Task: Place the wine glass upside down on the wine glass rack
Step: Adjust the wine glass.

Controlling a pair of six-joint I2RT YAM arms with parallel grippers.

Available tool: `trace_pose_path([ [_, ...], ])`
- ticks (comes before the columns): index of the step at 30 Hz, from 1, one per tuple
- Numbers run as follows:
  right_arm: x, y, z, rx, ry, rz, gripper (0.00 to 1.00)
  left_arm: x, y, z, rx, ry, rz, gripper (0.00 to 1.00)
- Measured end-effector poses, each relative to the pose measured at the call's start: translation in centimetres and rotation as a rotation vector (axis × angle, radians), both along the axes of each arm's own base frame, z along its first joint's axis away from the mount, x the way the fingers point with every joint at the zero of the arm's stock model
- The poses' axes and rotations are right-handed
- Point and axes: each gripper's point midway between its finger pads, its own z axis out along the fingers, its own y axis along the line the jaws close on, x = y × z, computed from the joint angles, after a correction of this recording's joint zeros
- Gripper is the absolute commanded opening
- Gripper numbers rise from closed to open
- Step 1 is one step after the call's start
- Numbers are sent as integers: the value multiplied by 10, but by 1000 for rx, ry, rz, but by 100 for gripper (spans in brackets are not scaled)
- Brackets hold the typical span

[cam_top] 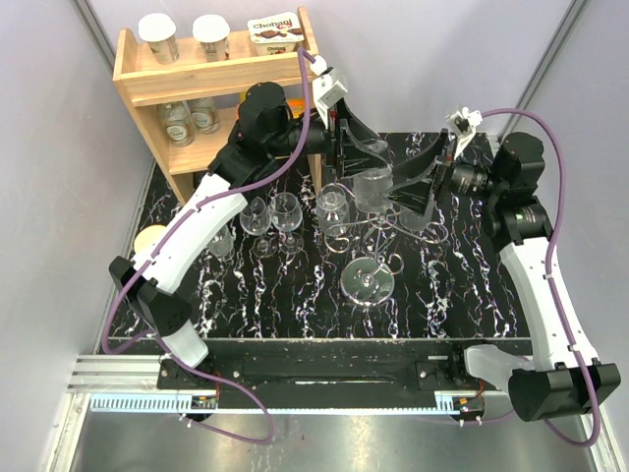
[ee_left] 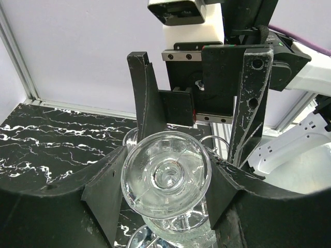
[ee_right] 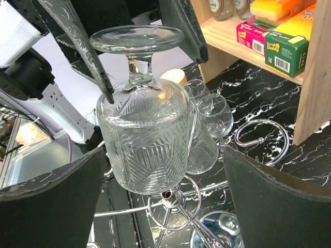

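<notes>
Centrally, the left gripper (ee_left: 166, 170) is clamped on the clear, cut-pattern wine glass (ee_right: 145, 139). Its two black fingers (ee_left: 111, 191) press against opposite edges of the glass's flat round foot. The glass is upside down, foot uppermost and mouth facing the table, and is held in the air just above the top of the rack's central post. Whether its rim touches the wire cannot be told. Facing it from the other side, the right gripper (ee_right: 164, 155) has its jaws spread wide. One finger sits on each side of the patterned bowl, with a clear gap on at least one side, so it is not gripping anything. Below the glass stands the thin silver wire wine glass rack (cam_top: 368, 282), with curled scroll arms around the post and a round shiny disc base resting on the table. Just to the rack's left, a few smaller clear glasses (cam_top: 286, 209) stand close together. Everything sits on a black table (cam_top: 472, 295) veined with white like marble. At the far left corner of the table is a pale wooden shelf (cam_top: 138, 74). Its top carries white-lidded jars (cam_top: 157, 37), and a lower level holds pink and green boxes (ee_right: 282, 46).
</notes>
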Motion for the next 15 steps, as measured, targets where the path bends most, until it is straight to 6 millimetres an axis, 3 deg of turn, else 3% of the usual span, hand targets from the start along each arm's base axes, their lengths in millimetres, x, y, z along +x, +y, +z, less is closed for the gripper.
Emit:
trace_pose_path([
  [10,-1,11,7,22,-24,38,100,-1,-4,-6,21,8,0,0],
  [15,-4,18,3,22,-18,63,100,-1,-8,0,13,-1,-2,0],
])
